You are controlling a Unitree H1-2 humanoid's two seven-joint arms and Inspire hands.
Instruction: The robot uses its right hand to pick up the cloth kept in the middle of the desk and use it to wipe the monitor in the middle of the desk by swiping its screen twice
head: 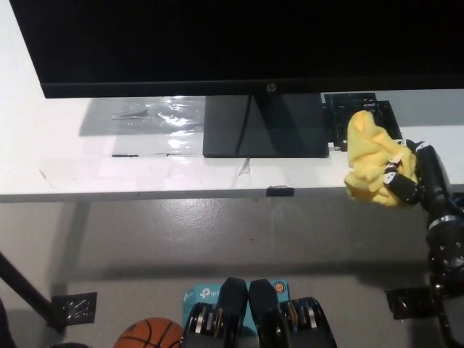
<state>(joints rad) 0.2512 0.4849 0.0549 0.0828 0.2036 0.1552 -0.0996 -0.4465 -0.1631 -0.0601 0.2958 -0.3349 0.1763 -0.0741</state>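
1. Nearest the robot, on the grey floor at about 7 o'clock, sits an orange basketball [148, 335], and at 6 o'clock a teal printed box [199, 296] lies partly hidden; neither bears on the task.
2. At about 4 o'clock the black right hand [412, 177] reaches in over the front edge of the white counter [87, 170], its fingers closed around the crumpled yellow cloth [371, 156]. The cloth is bunched in the grasp, with its upper fold standing up toward the screen and a loose lower corner hanging just past the counter edge.
3. The black left hand's fingers are nowhere in view.
4. Farther back at 12 o'clock stands the large black flat-screen monitor [239, 40] on its dark rectangular stand [264, 127]; a crinkled clear plastic wrapper [156, 112] lies at about 10 o'clock beside the stand, and a flat shiny black patch sits just behind the cloth.
5. Judging from this, the pickup looks done and neither swipe has begun.
6. Risks from here:
   - The grasp seems to catch only part of the wad, so the cloth could slip out while rising or dragging on the screen.
   - Pressing too hard could rock the monitor on its stand.
   - If too little fabric covers the fingers, the hard hand itself could scrape the screen.
   - The dangling corner might snag the black patch.
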